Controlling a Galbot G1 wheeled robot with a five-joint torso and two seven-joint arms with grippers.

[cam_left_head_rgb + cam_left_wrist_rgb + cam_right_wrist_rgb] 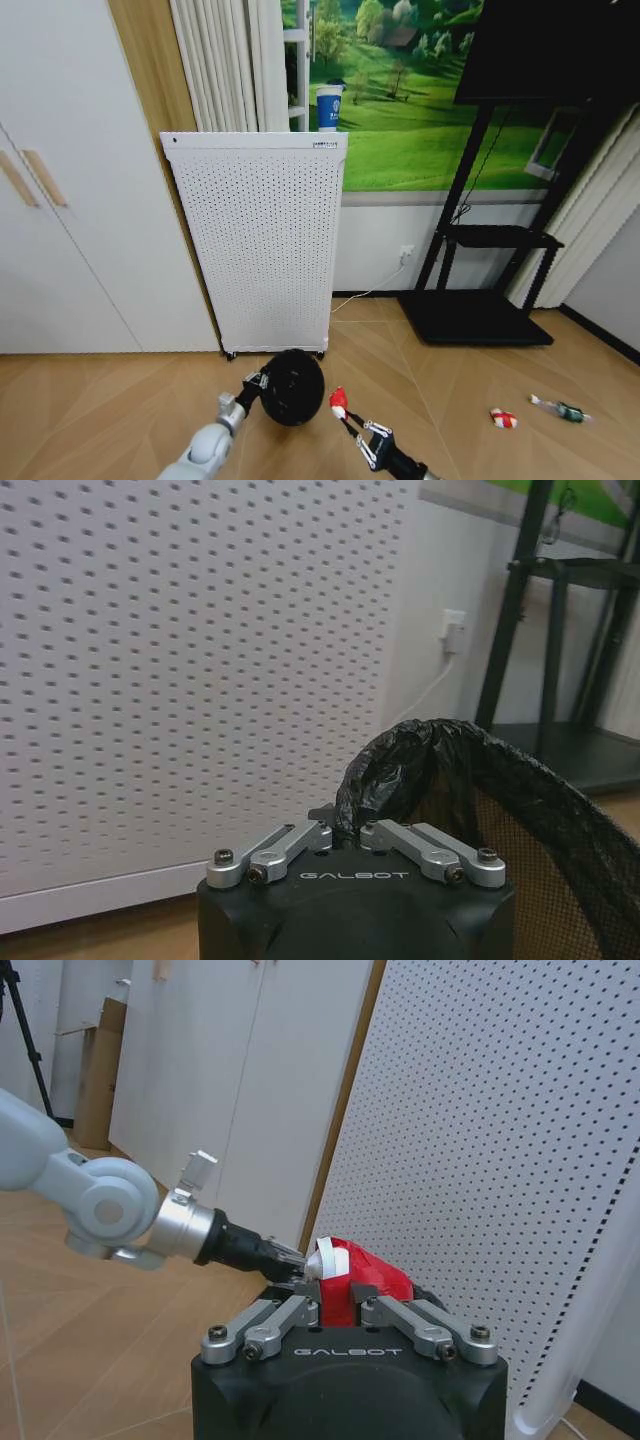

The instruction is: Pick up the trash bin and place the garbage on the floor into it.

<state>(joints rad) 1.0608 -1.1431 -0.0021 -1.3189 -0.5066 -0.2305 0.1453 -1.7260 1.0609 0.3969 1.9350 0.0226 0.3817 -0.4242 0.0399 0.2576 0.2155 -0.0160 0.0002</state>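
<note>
The black mesh trash bin (291, 387) is off the floor in front of the white perforated appliance, its mouth tilted to the right. My left gripper (261, 382) is shut on its rim; the left wrist view shows the gripper (342, 832) pinching the bunched black liner at the edge of the bin (520, 810). My right gripper (346, 413) is shut on a red-and-white piece of garbage (338, 402), held just right of the bin's mouth, and in the right wrist view the red piece (360, 1278) sits between its fingers. A red-and-white wrapper (503, 418) and a green-and-white bottle-like piece (563, 410) lie on the floor at right.
The white perforated appliance (262, 240) stands right behind the bin, with a blue cup (329, 106) on top. White cabinets (60, 210) are at left. A black TV stand (478, 305) stands at right. Open wooden floor lies between the stand and the litter.
</note>
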